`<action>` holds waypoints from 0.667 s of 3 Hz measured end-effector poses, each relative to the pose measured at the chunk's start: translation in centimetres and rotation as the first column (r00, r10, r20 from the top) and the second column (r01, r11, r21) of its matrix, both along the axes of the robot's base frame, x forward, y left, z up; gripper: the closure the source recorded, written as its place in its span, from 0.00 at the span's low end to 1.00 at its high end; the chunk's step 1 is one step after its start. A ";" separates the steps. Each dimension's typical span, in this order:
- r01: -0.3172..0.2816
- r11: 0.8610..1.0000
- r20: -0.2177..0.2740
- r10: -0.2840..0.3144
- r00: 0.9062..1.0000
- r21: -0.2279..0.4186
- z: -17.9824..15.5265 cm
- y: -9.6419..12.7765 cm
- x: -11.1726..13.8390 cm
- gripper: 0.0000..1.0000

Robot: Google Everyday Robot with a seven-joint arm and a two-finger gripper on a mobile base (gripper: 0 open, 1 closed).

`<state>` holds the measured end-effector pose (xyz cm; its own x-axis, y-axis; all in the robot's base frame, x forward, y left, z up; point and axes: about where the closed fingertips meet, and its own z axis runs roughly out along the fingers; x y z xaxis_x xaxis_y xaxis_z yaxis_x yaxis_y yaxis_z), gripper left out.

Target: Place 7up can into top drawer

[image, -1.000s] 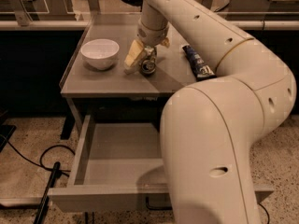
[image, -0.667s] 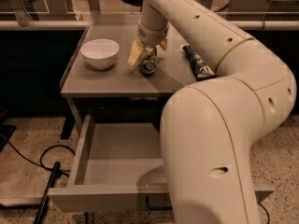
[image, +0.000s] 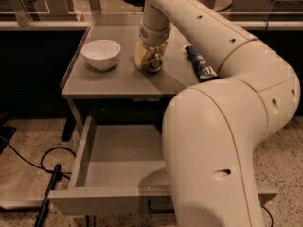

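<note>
Tool (image: 150,56) low over mid table (image: 118,82), closing on sides of 7up can (image: 153,64), silver end up; base on surface or just off it, cannot tell. Likely light, thin-walled, smooth: hold at mid-body, gentle squeeze, else dent or slip. Near: top drawer (image: 120,148) open, right part hidden behind arm (image: 222,141). Farther: can label mostly covered by tool; white bowl (image: 101,54) to left, dark chip bag (image: 200,63) to right
</note>
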<state>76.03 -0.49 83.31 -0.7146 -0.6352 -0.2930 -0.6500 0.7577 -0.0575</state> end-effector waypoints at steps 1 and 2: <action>0.000 1.000 0.000 0.000 1.000 0.000 0.0 0.0 0.0 0.87; 0.000 1.000 0.000 0.000 1.000 0.000 0.0 0.0 0.0 1.00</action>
<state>76.03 -0.48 83.31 -0.7146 -0.6353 -0.2930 -0.6501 0.7577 -0.0575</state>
